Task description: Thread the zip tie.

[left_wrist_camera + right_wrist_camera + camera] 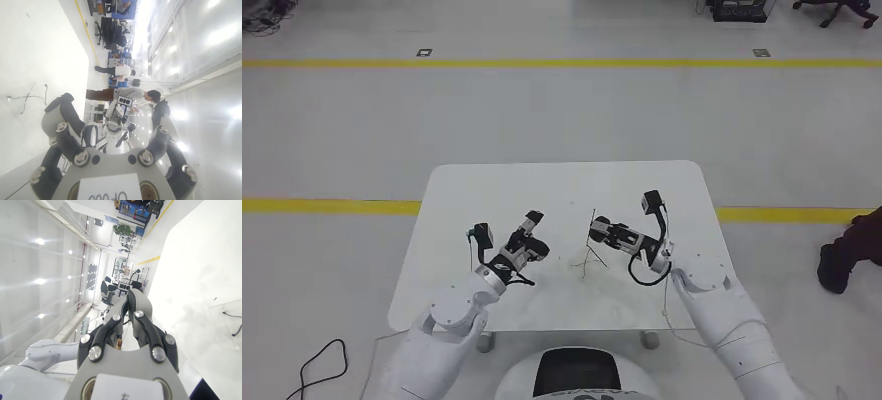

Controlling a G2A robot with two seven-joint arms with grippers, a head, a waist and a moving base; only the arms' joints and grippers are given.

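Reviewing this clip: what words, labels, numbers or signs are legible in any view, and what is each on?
Left wrist label: print upside down, cut by the picture's edge, unreadable.
Right wrist label: one mark, cut off, unreadable.
No other text is legible in any view.

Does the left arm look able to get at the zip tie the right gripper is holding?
Probably yes: the left gripper is open, close beside the right gripper over the table, nothing stands between them, and the zip tie sticks out free.
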